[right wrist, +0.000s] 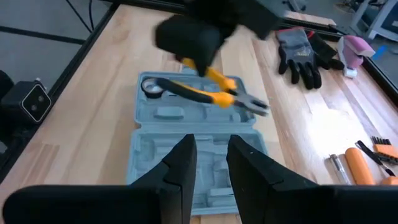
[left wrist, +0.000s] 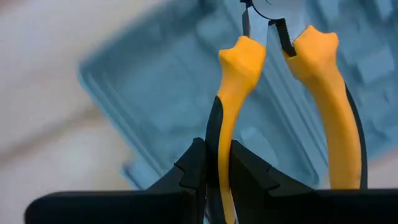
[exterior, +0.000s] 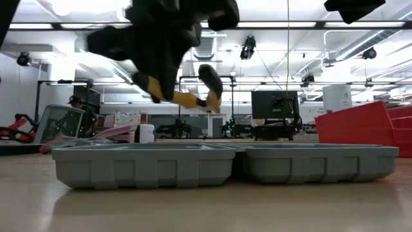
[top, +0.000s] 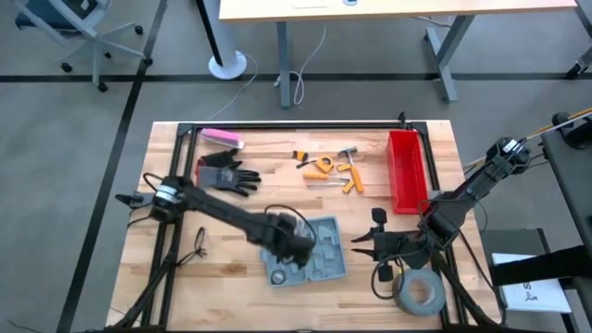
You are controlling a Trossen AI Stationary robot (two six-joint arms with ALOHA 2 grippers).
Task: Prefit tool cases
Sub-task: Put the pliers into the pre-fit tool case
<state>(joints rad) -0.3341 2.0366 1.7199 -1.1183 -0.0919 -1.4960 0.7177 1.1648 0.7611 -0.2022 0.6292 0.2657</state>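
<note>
Left gripper [left wrist: 217, 171] is clamping yellow-handled pliers [right wrist: 211, 91] above open tool case [right wrist: 186, 124]; right gripper [right wrist: 211, 165] fingers slightly apart, low centre.

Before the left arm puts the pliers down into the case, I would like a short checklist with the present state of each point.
1. Left gripper shut on one handle of the yellow-handled pliers: ok.
2. Pliers held above the open tool case, clear of the tray: ok.
3. Case lying open and flat on the table, both halves level in the low view: ok.
4. Pliers lined up with their moulded slot: cannot tell.
5. Right gripper out of the way: cannot tell; it hovers near the edge of the case, holding nothing.
6. Target slot free of other tools: cannot tell.
</note>
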